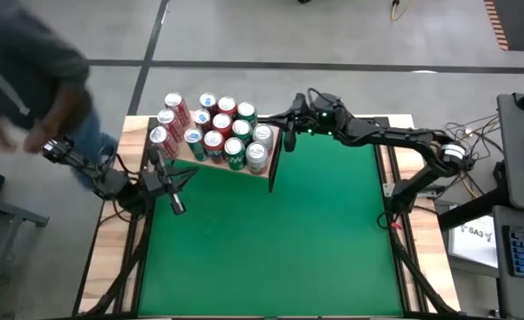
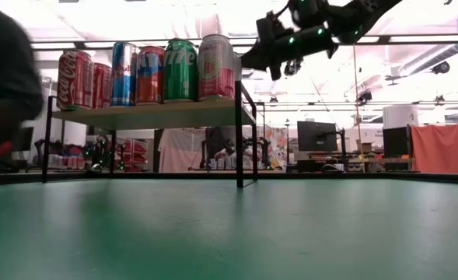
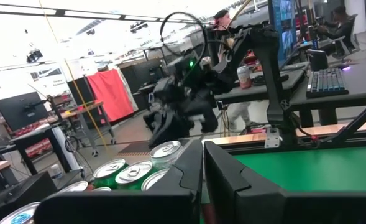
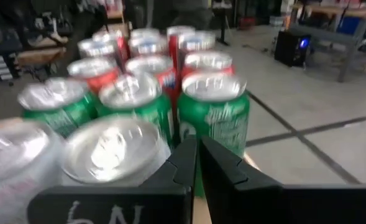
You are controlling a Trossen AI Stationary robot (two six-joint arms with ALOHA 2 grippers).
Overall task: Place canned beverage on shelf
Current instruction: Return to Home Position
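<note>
Pressed together on nothing, the right gripper (image 4: pixel 195 152) hangs near the table's (image 1: pixel 270 249) 12 o'clock, just beside the dark end panel of the shelf (image 1: pixel 215 165) and higher than the can tops. That shelf stands at 11 o'clock, packed with upright soda cans (image 1: pixel 217 132). At 9 o'clock sits the left gripper (image 1: pixel 178 206), fingers likewise closed and empty, with a blurred person (image 1: pixel 30 71) beyond the table's edge.

Coca-Cola script on leftmost red can (image 2: pixel 74 79). "SA3" on white sheet (image 1: pixel 473 233) right of table (image 1: pixel 270 240). "Sprite" on green can. Other labels unreadable.
</note>
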